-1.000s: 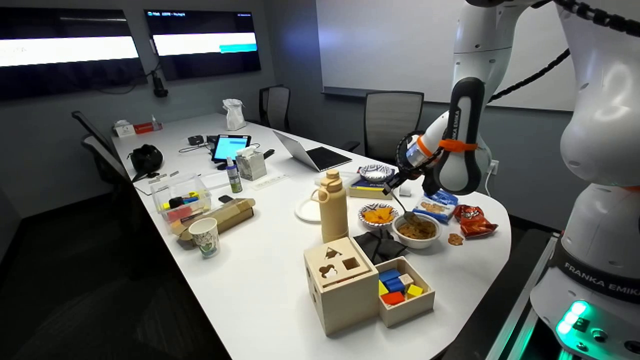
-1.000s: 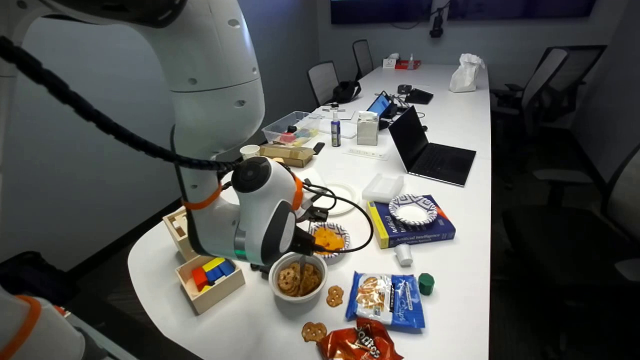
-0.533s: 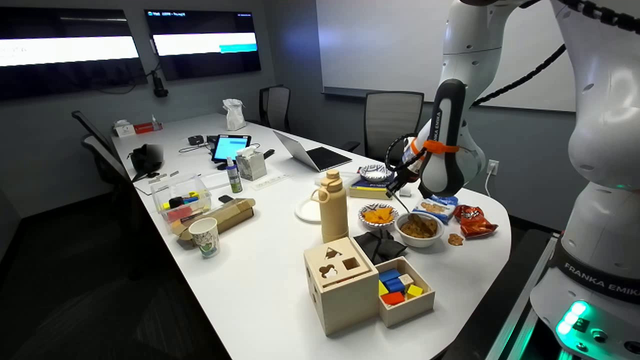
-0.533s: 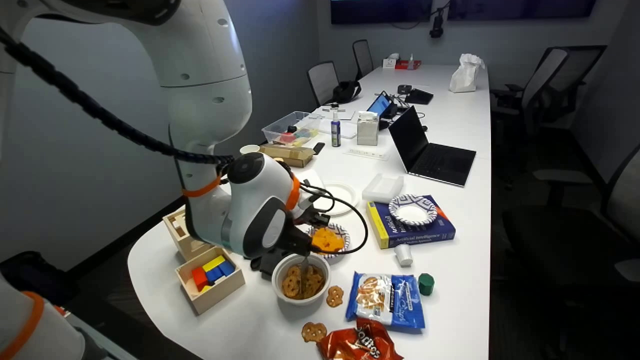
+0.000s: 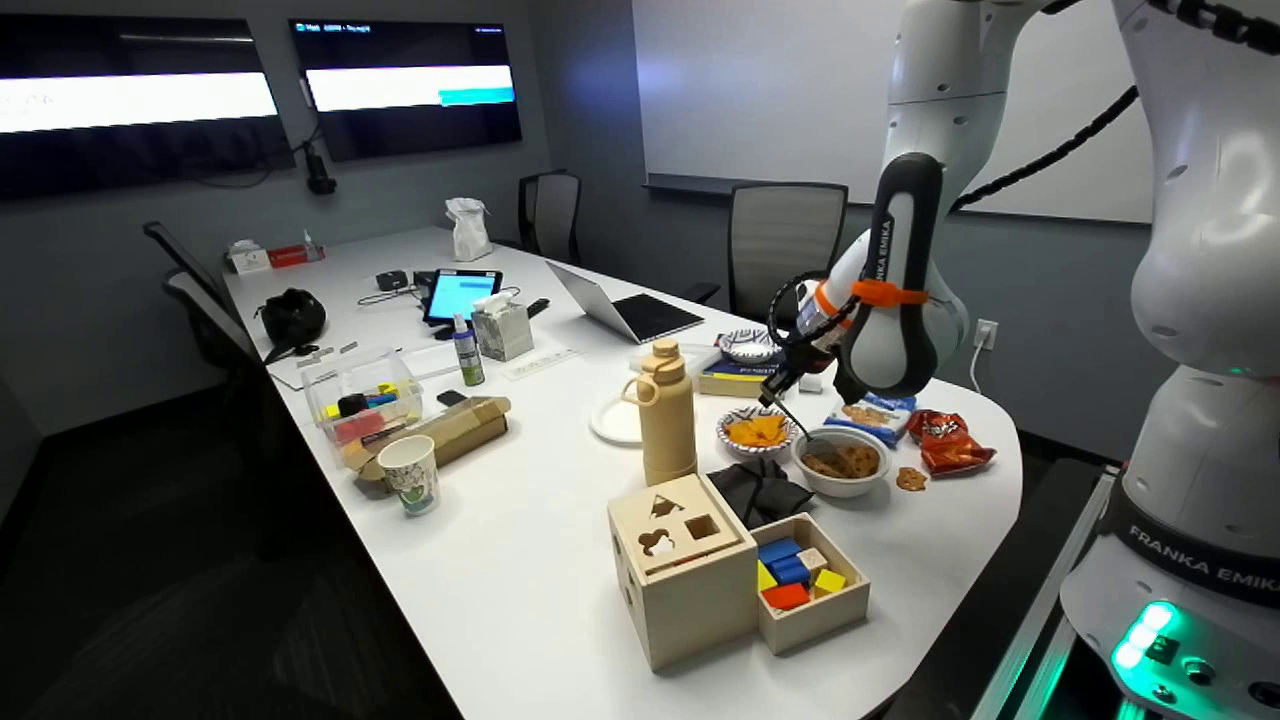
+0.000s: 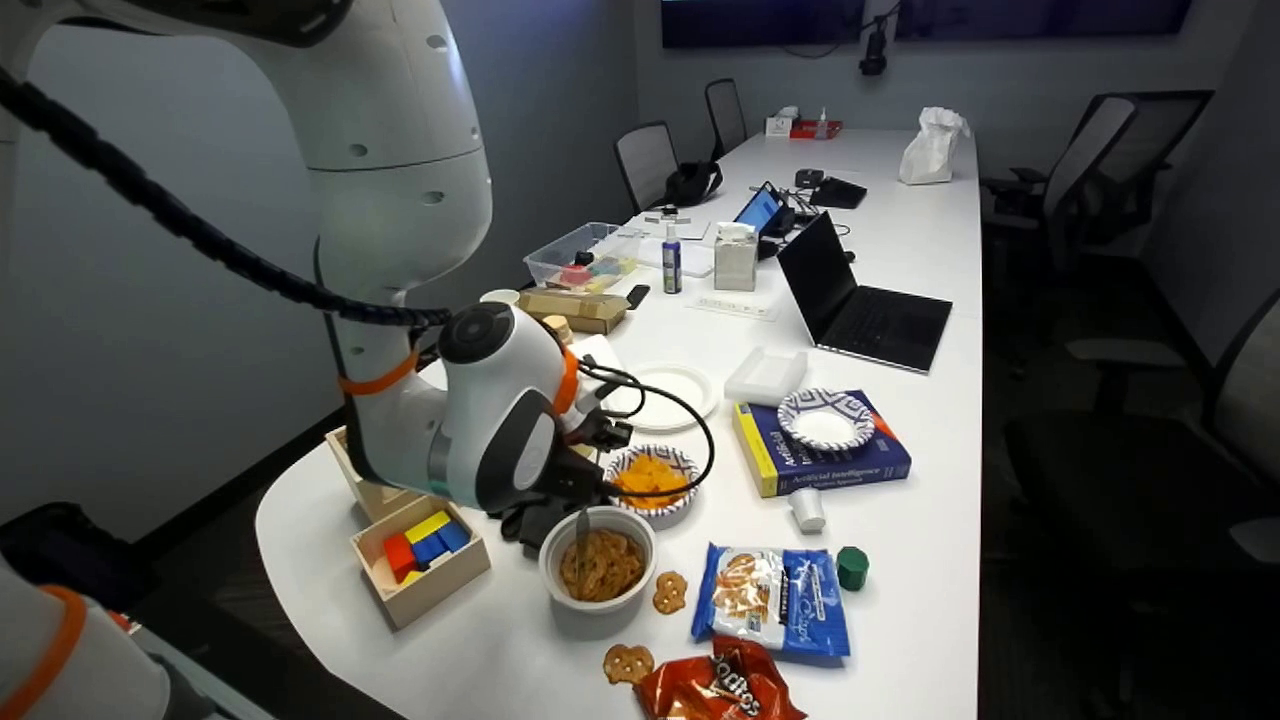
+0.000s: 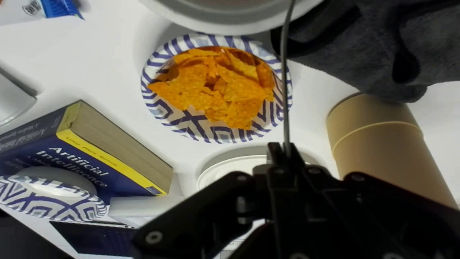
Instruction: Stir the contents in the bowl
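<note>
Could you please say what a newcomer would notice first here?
Probably the big white robot arm over the white table, its black gripper holding a grey metal utensil in a round white bowl of brown snack pieces. Bright orange chips come next, in the patterned paper bowl alongside.

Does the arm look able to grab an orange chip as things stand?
Probably not: its gripper is closed on the utensil, leaving no free grip, although the orange chips lie uncovered in their patterned bowl.
</note>
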Robot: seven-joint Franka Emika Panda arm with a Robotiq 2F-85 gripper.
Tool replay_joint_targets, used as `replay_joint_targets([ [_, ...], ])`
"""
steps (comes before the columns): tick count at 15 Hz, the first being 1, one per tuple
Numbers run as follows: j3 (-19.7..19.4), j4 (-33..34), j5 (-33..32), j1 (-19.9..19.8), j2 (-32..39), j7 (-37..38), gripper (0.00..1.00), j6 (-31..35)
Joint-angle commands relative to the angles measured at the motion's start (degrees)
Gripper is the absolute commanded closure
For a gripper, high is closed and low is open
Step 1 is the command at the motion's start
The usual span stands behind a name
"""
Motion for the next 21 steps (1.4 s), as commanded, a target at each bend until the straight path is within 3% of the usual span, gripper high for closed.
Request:
replay_joint_targets([
  [1,1.0,-1.7,-2.8,-2.2,-1.9,-0.2,0.99,3.0],
  [11,0.2,3.6,-0.9,-2.1,-0.3,1.4,0.99,3.3],
  [21,-3.3,4.0,8.6,1.4,0.2,-2.0,0.99,1.2],
])
